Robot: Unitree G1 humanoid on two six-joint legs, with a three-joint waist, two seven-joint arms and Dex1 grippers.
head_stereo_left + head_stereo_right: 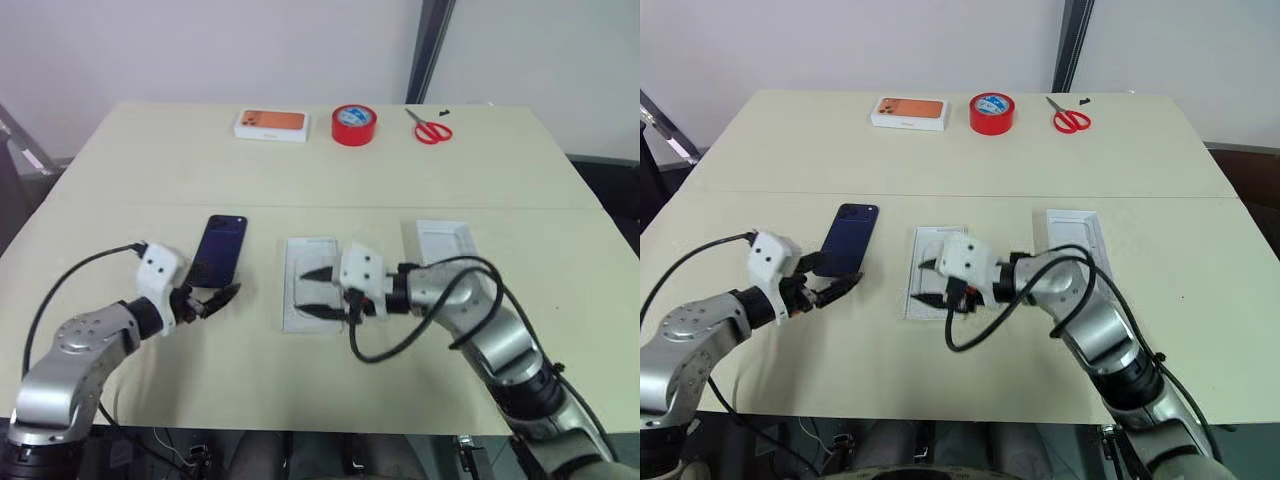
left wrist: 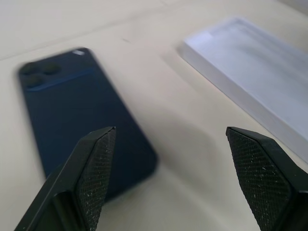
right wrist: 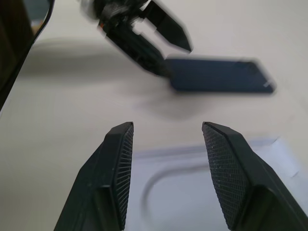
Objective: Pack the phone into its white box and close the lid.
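Phone [image 1: 219,250] lies flat on the surface [image 1: 300,180], camera side up, just left of the white box [image 1: 310,283]. Left claw [image 1: 214,300] spread wide, empty, tips at the phone's near end. Right claw [image 1: 322,292] hovers over the white box, fingers [image 3: 118,163] apart, holding nothing. A second white tray [image 1: 443,243] sits right of the box. Far edge: orange-picture box [image 1: 271,124], red tape roll [image 1: 354,124], scissors [image 1: 430,128].

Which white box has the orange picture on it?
The white box with an orange picture at the far edge of the table, beside the red tape roll. The two plain white trays near the grippers have none.
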